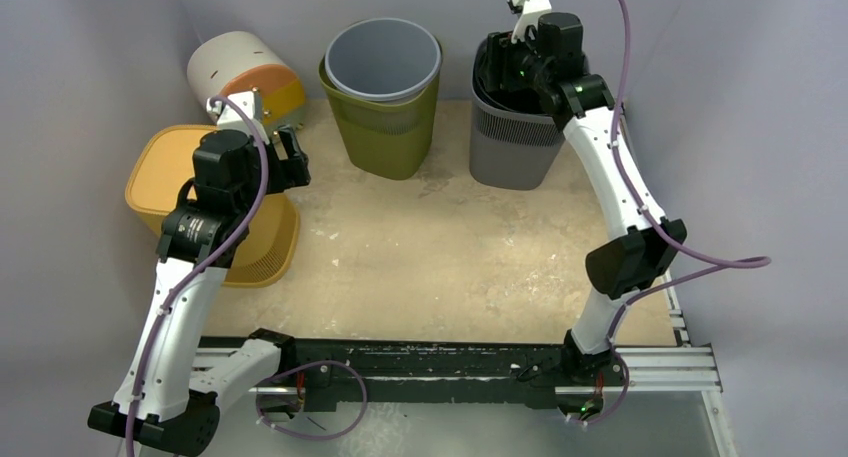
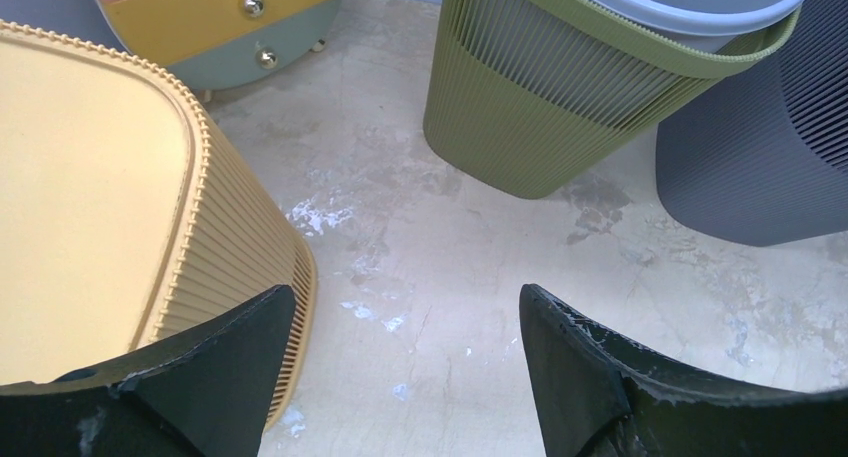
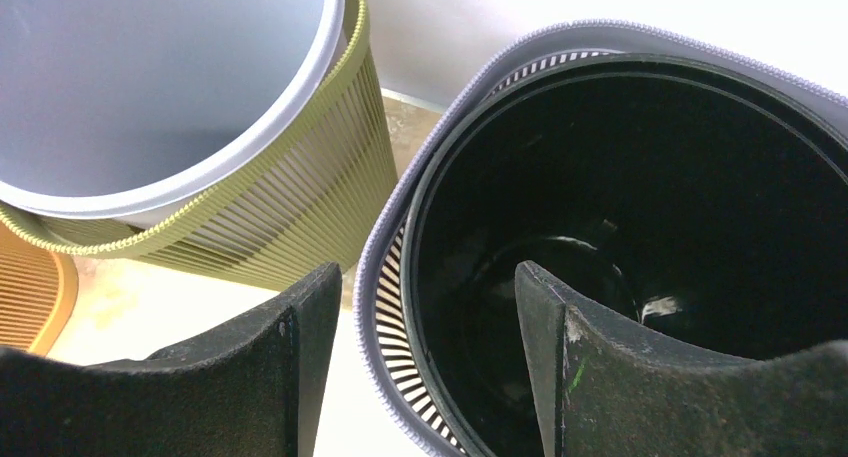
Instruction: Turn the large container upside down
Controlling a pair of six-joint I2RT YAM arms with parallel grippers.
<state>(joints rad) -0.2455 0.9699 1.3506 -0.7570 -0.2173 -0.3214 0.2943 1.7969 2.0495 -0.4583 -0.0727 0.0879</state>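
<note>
Right gripper spread wide, jaws astride the rim of the grey bin, just right of the green bin | grey bin, likely the large container, upright, unflipped | left gripper spread, empty, over the inverted yellow bin, left of the green bin | remaining: clamp, lift, flip.

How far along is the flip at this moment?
The yellow bin already stands base-up; left fingers are open beside it, holding nothing. Right fingers are open over the grey bin rim, not gripping. That bin and the green bin stand upright; if either is the target, the flip is left.
</note>
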